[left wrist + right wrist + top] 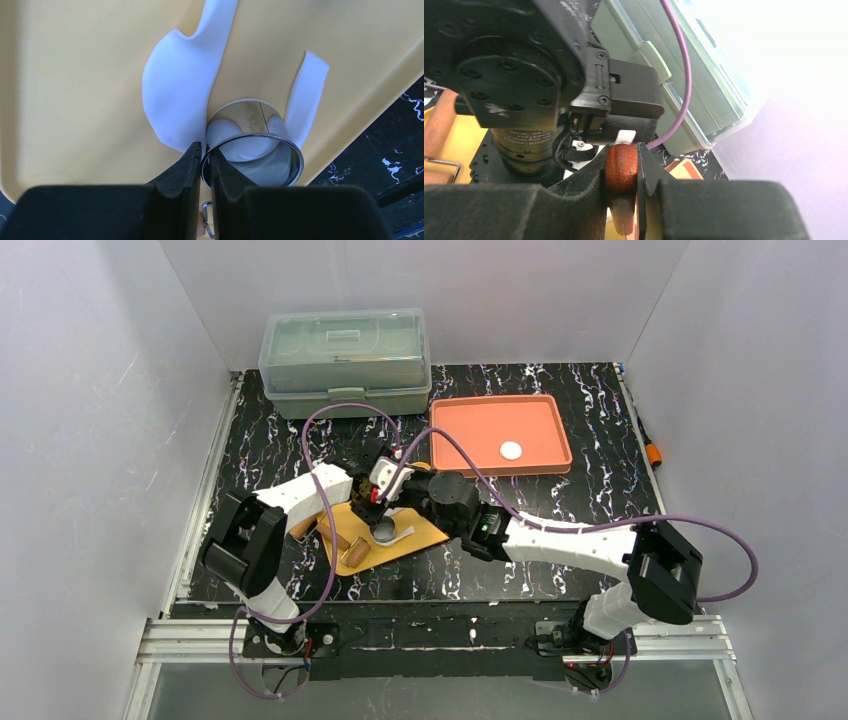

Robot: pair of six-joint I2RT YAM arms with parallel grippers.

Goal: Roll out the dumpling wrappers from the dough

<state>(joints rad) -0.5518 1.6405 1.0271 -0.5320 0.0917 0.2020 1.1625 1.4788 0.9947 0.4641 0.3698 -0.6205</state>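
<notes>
The dough (179, 95) is a flat white sheet with a cut-out edge on the yellow board (75, 85); a strip (309, 95) of it curls to the right. My left gripper (205, 152) is shut on the wall of the small metal ring (260, 142), which stands on the dough at the board's edge, with white dough showing inside it. In the top view the left gripper (378, 510) is over the ring (386, 532). One dumpling wrapper (511, 450) lies in the orange tray (470, 425). My right gripper (622, 167) is shut on a reddish-brown wooden handle (620, 172), close beside the left wrist (509, 85).
A green lidded box (345, 360) stands at the back left and shows in the right wrist view (684, 65). Wooden roller pieces (345, 545) lie on the board's left part. The two arms cross closely over the board (425, 532). White walls close in the black marbled table (590, 490).
</notes>
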